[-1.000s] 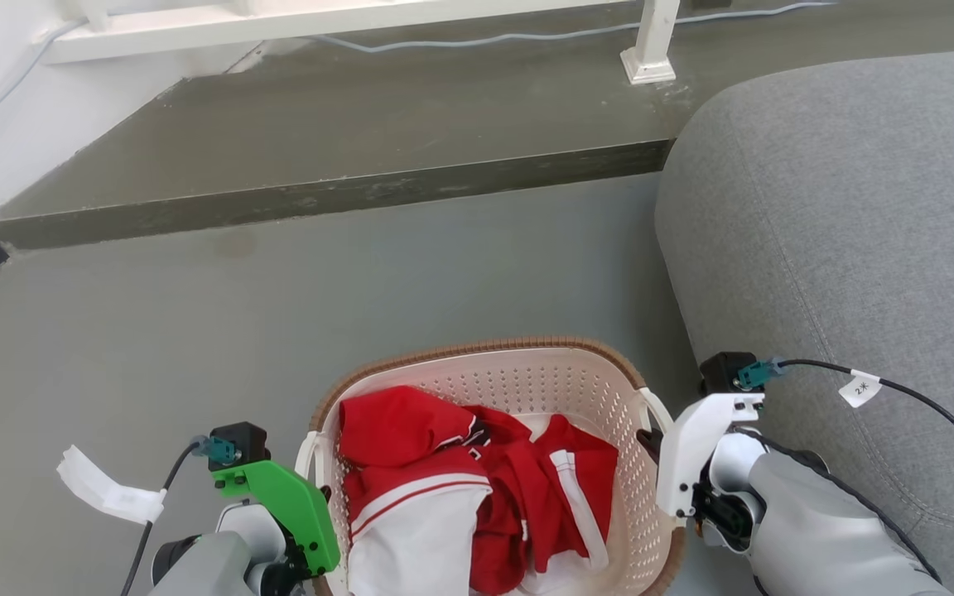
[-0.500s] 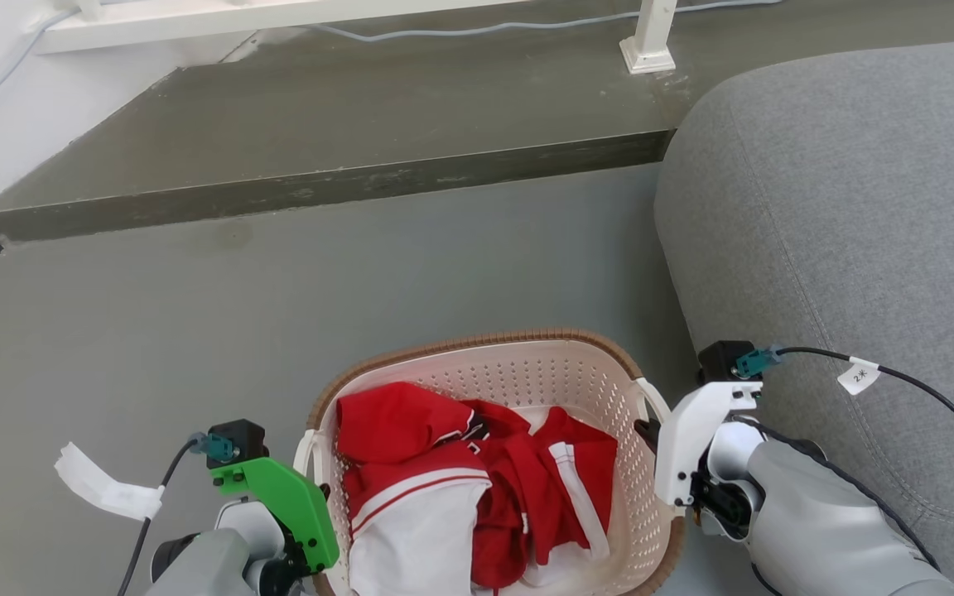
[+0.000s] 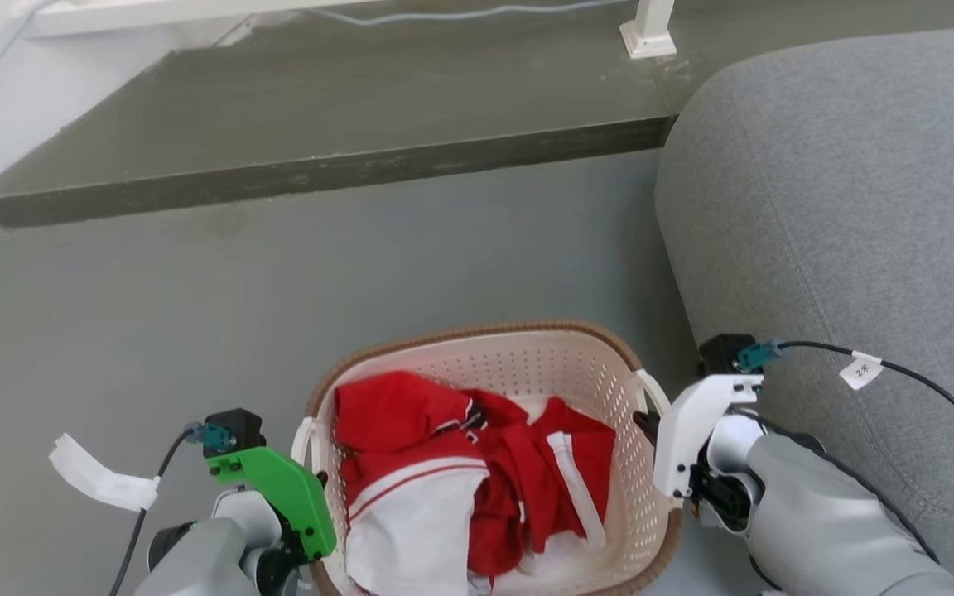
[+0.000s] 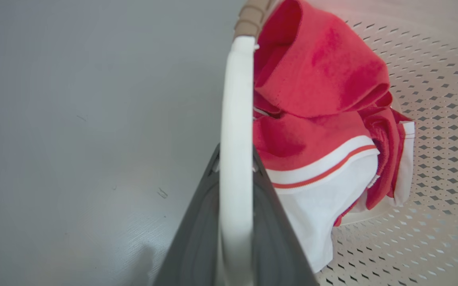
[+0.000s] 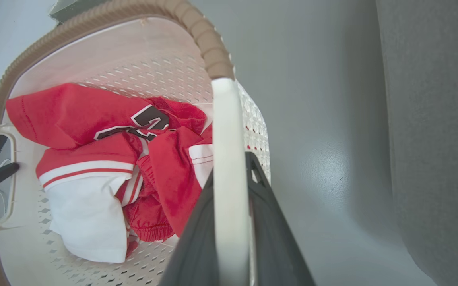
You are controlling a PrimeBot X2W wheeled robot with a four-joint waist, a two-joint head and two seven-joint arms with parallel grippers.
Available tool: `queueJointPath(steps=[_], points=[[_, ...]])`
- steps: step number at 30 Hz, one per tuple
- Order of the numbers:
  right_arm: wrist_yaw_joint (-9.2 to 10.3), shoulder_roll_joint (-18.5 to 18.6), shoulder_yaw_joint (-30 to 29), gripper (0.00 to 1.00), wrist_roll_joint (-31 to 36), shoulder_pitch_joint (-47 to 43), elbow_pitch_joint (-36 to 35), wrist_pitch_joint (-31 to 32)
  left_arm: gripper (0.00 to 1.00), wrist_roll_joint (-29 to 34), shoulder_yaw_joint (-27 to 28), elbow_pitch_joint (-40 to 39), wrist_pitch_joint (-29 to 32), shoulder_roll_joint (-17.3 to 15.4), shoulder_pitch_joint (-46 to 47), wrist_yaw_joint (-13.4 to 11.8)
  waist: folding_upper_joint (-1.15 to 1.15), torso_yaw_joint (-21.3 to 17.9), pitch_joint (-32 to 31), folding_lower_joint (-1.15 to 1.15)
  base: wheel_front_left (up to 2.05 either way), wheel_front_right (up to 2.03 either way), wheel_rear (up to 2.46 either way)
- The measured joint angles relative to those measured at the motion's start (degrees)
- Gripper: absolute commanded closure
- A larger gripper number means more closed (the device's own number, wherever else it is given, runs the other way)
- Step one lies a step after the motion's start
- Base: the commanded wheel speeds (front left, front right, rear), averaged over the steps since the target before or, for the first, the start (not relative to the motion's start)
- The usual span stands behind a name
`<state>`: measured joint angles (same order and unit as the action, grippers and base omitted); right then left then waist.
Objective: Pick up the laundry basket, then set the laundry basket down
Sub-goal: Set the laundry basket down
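The laundry basket (image 3: 477, 334), cream perforated plastic with a brown woven-look rim, sits low in the middle of the head view and holds red and white clothes (image 3: 460, 472). My left gripper (image 3: 313, 497), under its green mount, is shut on the basket's left white handle (image 4: 235, 99), which runs between the dark fingers (image 4: 197, 238). On the other side my right gripper (image 3: 648, 426) is shut on the right white handle (image 5: 225, 119). Its fingers (image 5: 268, 222) flank that handle. Whether the basket's base touches the floor is hidden.
A grey sofa (image 3: 841, 207) bulges close along the right of the basket and my right arm. Ahead lies grey floor (image 3: 361, 265), then a raised dark step (image 3: 320, 124) with a white post (image 3: 647, 33) and a cable. A white wall is at far left.
The whole picture has slid upward a little, so the camera has moved. Both grippers keep their hold on the handles, with the basket still between them.
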<state>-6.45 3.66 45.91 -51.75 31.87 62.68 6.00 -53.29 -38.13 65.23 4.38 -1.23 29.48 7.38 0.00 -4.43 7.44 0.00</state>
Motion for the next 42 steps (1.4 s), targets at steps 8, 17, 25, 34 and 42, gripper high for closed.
queueJointPath(steps=[8,17,25,34,42], points=[[0.0,-0.1,0.3,1.0,-0.2,2.4,0.0,-1.8,1.0,0.0,0.0,-0.5,-1.9,-0.7,2.2,0.0,0.0,0.0,2.8,0.0,0.0,0.0,0.0],[-0.01,-0.1,0.3,1.0,-0.2,4.7,-0.3,-4.3,1.0,0.0,0.0,-1.1,-4.3,-1.6,4.2,0.2,0.0,-0.1,7.5,0.0,0.0,0.0,0.0],[0.0,-0.1,0.3,1.0,-0.4,6.9,-0.7,-7.1,1.0,0.1,-0.2,-1.7,-6.7,-2.1,6.8,0.2,0.0,-0.1,13.2,0.0,0.0,0.0,0.0],[-0.01,-0.1,0.3,1.0,-0.7,9.2,-0.9,-10.9,1.0,0.3,-0.3,-2.6,-10.1,-2.4,9.3,0.2,0.0,0.2,18.8,0.0,0.0,0.0,0.0],[-0.01,0.0,0.3,1.0,-0.7,10.7,-0.8,-12.8,1.0,0.7,-0.6,-2.7,-12.0,-2.6,10.9,0.2,0.0,0.8,23.6,0.01,0.0,0.0,0.0]])
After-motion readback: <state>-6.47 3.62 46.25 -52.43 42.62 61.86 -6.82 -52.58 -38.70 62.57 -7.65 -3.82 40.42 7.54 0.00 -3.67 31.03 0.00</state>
